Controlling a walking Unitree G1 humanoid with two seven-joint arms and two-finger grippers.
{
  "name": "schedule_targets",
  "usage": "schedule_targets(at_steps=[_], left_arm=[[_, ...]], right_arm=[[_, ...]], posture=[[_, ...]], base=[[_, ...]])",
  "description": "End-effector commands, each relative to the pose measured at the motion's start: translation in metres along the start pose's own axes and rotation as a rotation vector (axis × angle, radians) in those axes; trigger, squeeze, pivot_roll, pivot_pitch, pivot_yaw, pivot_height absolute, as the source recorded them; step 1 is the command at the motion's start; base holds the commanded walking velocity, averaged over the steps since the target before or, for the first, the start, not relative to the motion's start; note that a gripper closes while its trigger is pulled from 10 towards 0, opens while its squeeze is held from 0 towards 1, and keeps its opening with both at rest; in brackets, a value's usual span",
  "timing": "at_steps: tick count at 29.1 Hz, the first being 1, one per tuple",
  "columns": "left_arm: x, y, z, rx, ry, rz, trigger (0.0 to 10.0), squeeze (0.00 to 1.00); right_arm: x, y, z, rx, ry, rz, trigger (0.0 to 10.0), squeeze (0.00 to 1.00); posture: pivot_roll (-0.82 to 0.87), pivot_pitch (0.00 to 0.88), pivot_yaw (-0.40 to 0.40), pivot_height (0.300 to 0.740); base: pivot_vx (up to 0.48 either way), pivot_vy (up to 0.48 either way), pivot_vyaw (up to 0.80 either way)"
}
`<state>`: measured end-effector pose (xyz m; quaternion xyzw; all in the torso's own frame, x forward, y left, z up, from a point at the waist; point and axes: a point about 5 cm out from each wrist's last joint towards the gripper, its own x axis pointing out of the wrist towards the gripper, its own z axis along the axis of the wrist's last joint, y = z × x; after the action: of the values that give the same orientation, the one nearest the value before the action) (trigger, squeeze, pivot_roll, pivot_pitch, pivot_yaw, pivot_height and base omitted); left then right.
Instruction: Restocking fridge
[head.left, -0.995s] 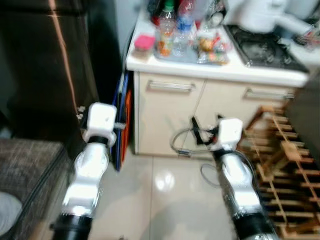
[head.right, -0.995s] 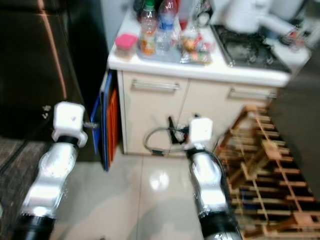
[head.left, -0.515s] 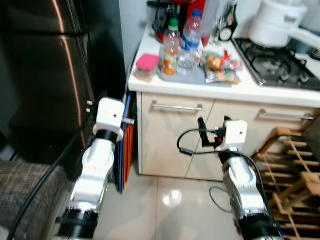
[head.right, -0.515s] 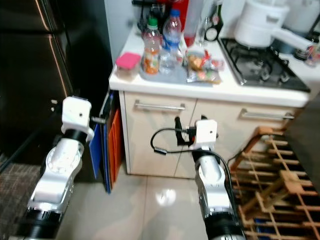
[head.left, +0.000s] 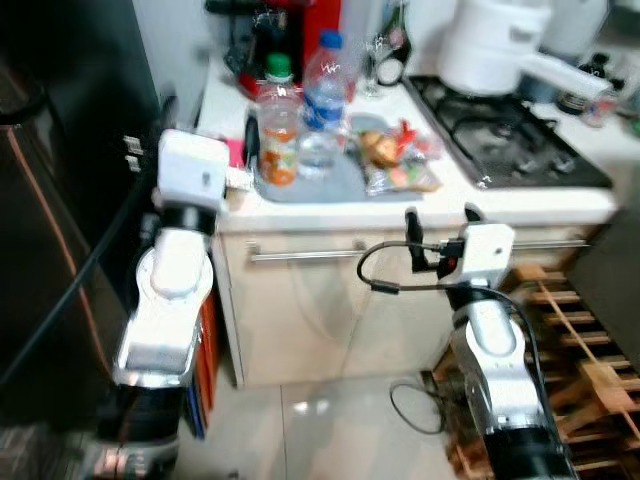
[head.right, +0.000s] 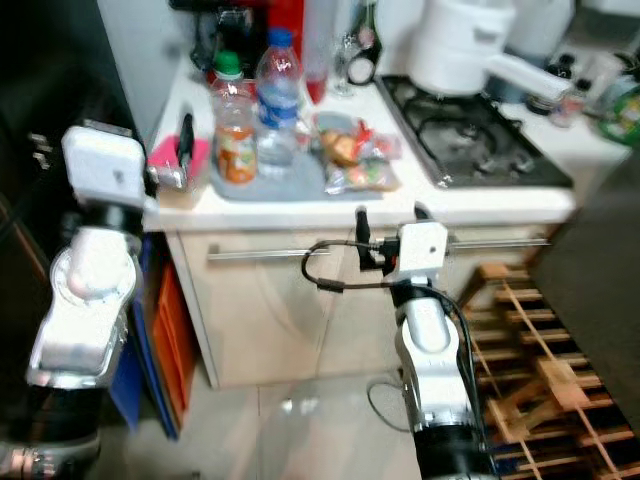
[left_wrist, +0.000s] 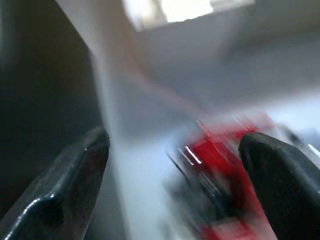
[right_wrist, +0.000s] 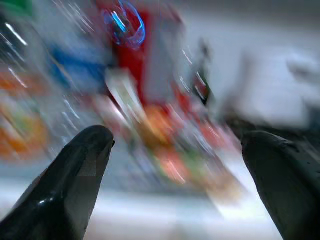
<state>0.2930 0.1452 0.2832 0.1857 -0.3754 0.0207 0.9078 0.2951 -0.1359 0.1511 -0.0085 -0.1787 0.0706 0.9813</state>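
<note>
On the white counter (head.left: 530, 203) a grey tray (head.left: 335, 182) holds an orange juice bottle (head.left: 279, 135) with a green cap, a clear water bottle (head.left: 322, 110) with a blue cap, and snack packets (head.left: 395, 160). A pink-lidded container (head.right: 163, 160) sits at the counter's left end. The black fridge (head.left: 50, 230) stands to the left. My left gripper (head.left: 248, 142) is open at the counter's left end, beside the pink container. My right gripper (head.left: 440, 214) is open just below the counter's front edge, in front of the snack packets. Both wrist views are blurred, with the fingers (left_wrist: 75, 170) spread wide.
A gas stove (head.left: 505, 140) with a white pot (head.left: 490, 45) fills the counter's right side. Red and dark bottles (head.left: 320, 25) stand behind the tray. A wooden rack (head.left: 590, 380) leans at the right. Cabinet doors with a metal handle (head.left: 300, 256) are below; tiled floor (head.left: 320, 440) lies beneath.
The camera has moved closer to the counter. The left arm has risen from cabinet height to counter height, the right arm only a little, fingers still open.
</note>
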Motion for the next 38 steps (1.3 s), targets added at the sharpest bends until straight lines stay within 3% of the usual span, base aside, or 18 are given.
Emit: schedule_targets(at_steps=[1, 3, 5, 6, 9, 13, 17, 18, 23, 30, 38], left_arm=[[0.011, 0.011, 0.006, 0.009, 0.000, 0.034, 10.0, 0.00], [0.022, 0.014, 0.008, -0.071, 0.018, 0.000, 10.0, 0.00], [0.026, 0.014, 0.009, -0.110, 0.022, -0.019, 10.0, 0.00], [0.029, 0.013, 0.007, -0.167, 0.037, -0.039, 10.0, 0.00], [0.034, 0.005, -0.014, -0.264, 0.154, -0.135, 10.0, 0.00], [0.044, -0.005, -0.052, -0.370, 0.307, -0.230, 10.0, 0.00], [0.054, -0.011, -0.057, -0.325, 0.295, -0.300, 10.0, 0.00], [0.058, -0.023, -0.055, -0.263, 0.257, -0.389, 10.0, 0.00], [0.069, -0.037, -0.056, -0.279, 0.262, -0.442, 10.0, 0.00], [0.087, -0.027, -0.056, -0.274, 0.239, -0.392, 10.0, 0.00], [0.093, -0.019, -0.067, -0.307, 0.290, -0.334, 10.0, 0.00]], right_arm=[[0.000, 0.006, 0.011, -0.005, -0.026, 0.033, 10.0, 0.00], [-0.002, 0.005, 0.013, -0.006, -0.027, 0.034, 10.0, 0.00], [-0.003, 0.004, 0.012, -0.006, -0.025, 0.034, 10.0, 0.00], [-0.004, 0.002, 0.010, 0.000, -0.009, 0.024, 10.0, 0.00], [-0.006, 0.001, 0.005, 0.035, 0.036, 0.005, 10.0, 0.00], [-0.010, 0.015, -0.002, 0.129, 0.107, 0.107, 10.0, 0.00], [-0.015, 0.018, -0.005, 0.149, 0.139, 0.165, 10.0, 0.00], [-0.019, 0.017, -0.006, 0.151, 0.152, 0.175, 10.0, 0.00], [-0.025, 0.018, -0.006, 0.160, 0.168, 0.173, 10.0, 0.00], [-0.041, 0.022, -0.006, 0.173, 0.205, 0.172, 10.0, 0.00], [-0.053, 0.029, -0.002, 0.165, 0.220, 0.209, 10.0, 0.00]], posture=[[-0.02, 0.000, -0.044, 0.740], [-0.02, 0.000, -0.042, 0.740], [-0.03, 0.000, -0.039, 0.740], [-0.03, 0.000, -0.039, 0.740], [-0.03, 0.000, -0.038, 0.740], [-0.05, 0.000, -0.035, 0.740], [-0.06, 0.000, -0.031, 0.740], [-0.07, 0.000, -0.025, 0.740], [-0.09, 0.000, -0.007, 0.740], [-0.13, 0.000, 0.014, 0.740], [-0.16, 0.000, 0.021, 0.740]], base=[[0.000, 0.000, 0.00], [0.000, 0.000, 0.00], [0.000, 0.000, 0.00], [0.000, 0.000, 0.00], [0.000, 0.000, 0.00], [0.000, 0.000, 0.00], [0.000, 0.000, 0.00], [0.000, 0.000, 0.00], [0.000, 0.000, 0.00], [0.000, 0.000, 0.00], [0.000, 0.000, 0.00]])
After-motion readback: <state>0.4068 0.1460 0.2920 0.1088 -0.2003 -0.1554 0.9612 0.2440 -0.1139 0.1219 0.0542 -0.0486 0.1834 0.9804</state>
